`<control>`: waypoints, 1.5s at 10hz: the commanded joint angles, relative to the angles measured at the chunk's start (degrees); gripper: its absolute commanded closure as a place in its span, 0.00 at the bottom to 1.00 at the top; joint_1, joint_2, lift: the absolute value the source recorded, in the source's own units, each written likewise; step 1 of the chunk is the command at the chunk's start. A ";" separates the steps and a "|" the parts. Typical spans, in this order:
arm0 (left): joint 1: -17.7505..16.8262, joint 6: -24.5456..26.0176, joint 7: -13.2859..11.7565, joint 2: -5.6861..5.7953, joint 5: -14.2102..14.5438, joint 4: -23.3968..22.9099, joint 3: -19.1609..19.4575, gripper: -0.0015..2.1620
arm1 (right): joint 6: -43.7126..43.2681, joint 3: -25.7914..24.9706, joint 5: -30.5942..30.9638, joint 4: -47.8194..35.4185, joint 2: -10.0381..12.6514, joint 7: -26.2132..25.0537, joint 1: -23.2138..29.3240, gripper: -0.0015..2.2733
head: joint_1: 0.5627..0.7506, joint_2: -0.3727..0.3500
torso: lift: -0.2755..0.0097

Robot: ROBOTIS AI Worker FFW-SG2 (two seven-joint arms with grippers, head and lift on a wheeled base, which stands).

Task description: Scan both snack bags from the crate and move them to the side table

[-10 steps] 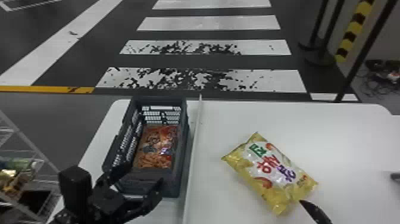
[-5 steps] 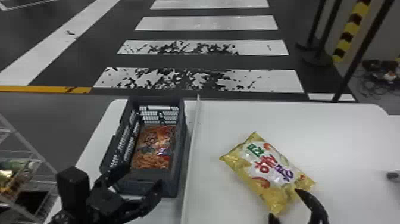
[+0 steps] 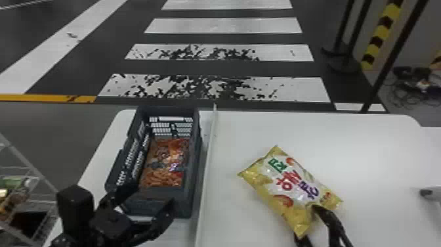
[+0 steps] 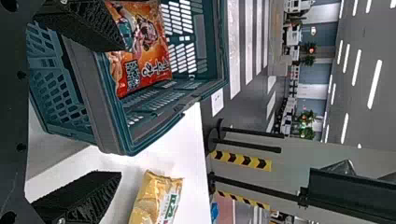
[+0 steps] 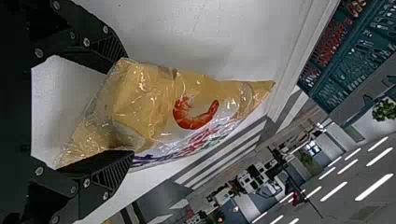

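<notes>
1. Crate: the dark crate (image 3: 194, 184) is standing upright on the left part of the white tabletop (image 3: 354, 151), just beside a pale raised strip (image 3: 206, 184) that is running away from the robot.
2. First item: the orange-red snack bag (image 3: 167, 161) is lying inside the crate, within its walls.
3. Second item: the yellow snack bag (image 3: 288, 190) is lying outside the crate, on the white tabletop to the right of the strip. It is resting askew, with one corner pointing away to the left and its near end at the right gripper (image 3: 305, 224). (A printed shrimp is decorating its side, in the right wrist view.)
4. Right gripper, condition: its two fingers are standing well apart, with the near part of the yellow snack bag lying between them. The pads are not pinching it flat; the nearer edges are possibly touching the film, though the contact is poorly visible.
5. Left gripper (image 3: 151, 198), condition: it is hanging at the near end of the crate, released and grasping nothing. In the left wrist view its fingers (image 4: 88, 28) are standing wide apart, one of them over the crate, in front of part of the orange-red snack bag.
6. Surroundings: a wire rack (image 3: 29, 164) is standing to the left of the tabletop; a striped floor crossing (image 3: 285, 88) is lying beyond it.
</notes>
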 commanded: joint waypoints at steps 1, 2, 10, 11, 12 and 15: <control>0.04 -0.16 -0.12 0.04 0.00 0.38 0.00 0.02 | 0.81 0.57 -0.06 0.05 -0.09 0.00 -0.51 0.71 | 0.70 0.61 | 0.63; 0.04 -0.33 -0.21 -0.05 0.00 0.73 0.00 0.02 | 0.11 0.66 -0.06 -0.12 -0.35 -0.08 -0.42 0.85 | 0.70 0.61 | 0.63; -0.92 -0.86 -0.48 -0.05 0.09 3.11 -0.97 0.02 | 10.65 -17.36 -24.23 -22.19 3.34 10.90 6.78 0.93 | 0.70 0.60 | 0.63; -1.01 -1.21 -0.74 -0.23 0.09 3.28 -1.32 0.02 | 15.58 -22.19 -30.82 -24.47 6.06 14.33 6.78 0.93 | 0.70 0.58 | 0.63; -1.10 -2.09 -0.83 -0.23 0.09 3.55 -1.49 0.02 | 19.44 -26.76 -37.50 -25.17 8.52 17.14 6.43 0.93 | 0.70 0.56 | 0.63; -1.27 -3.67 -1.27 -0.14 0.09 5.13 -1.67 0.02 | 33.50 -40.21 -57.19 -27.20 14.33 19.87 5.90 0.93 | 0.70 0.47 | 0.63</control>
